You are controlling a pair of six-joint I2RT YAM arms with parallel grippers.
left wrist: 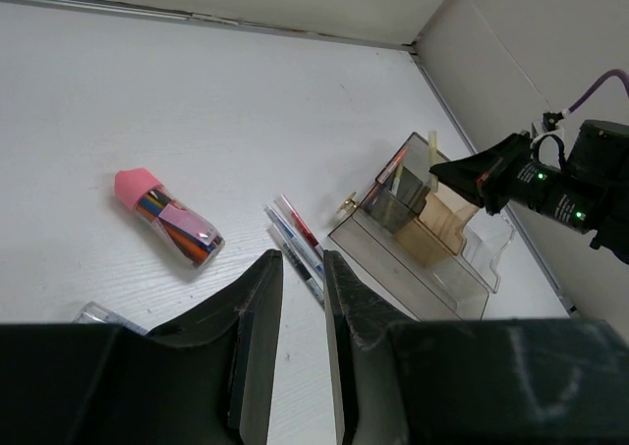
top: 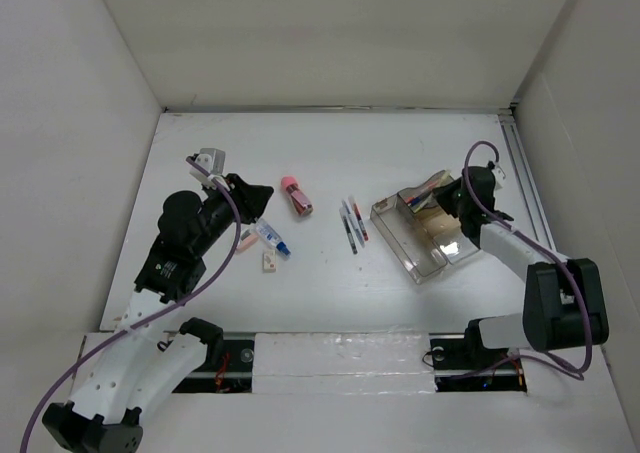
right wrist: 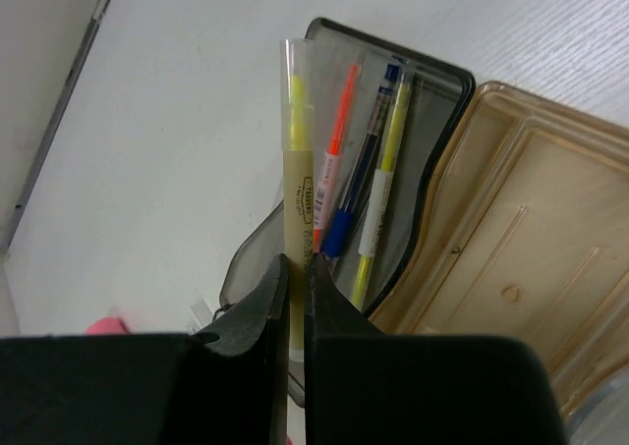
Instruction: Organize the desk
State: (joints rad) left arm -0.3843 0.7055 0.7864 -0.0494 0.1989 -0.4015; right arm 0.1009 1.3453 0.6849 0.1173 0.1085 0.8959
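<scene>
The white desk (top: 330, 153) holds loose stationery. My right gripper (right wrist: 298, 263) is shut on a yellow highlighter (right wrist: 298, 150), held at the edge of the grey compartment (right wrist: 432, 101) of the clear organizer tray (top: 425, 235). An orange pen (right wrist: 337, 131), a blue pen (right wrist: 366, 160) and a yellow pen (right wrist: 383, 185) lie in that compartment. My left gripper (left wrist: 303, 260) is slightly open and empty, above the desk at the left (top: 255, 198). Ahead of it lie a pink-capped tube (left wrist: 167, 219) and three pens (left wrist: 300, 244).
A small blue-capped bottle (top: 272, 238) and an eraser (top: 269, 261) lie by the left gripper. The tray's amber compartment (right wrist: 521, 219) has nothing in it. A metal rail (top: 525, 173) runs along the right edge. White walls enclose the desk.
</scene>
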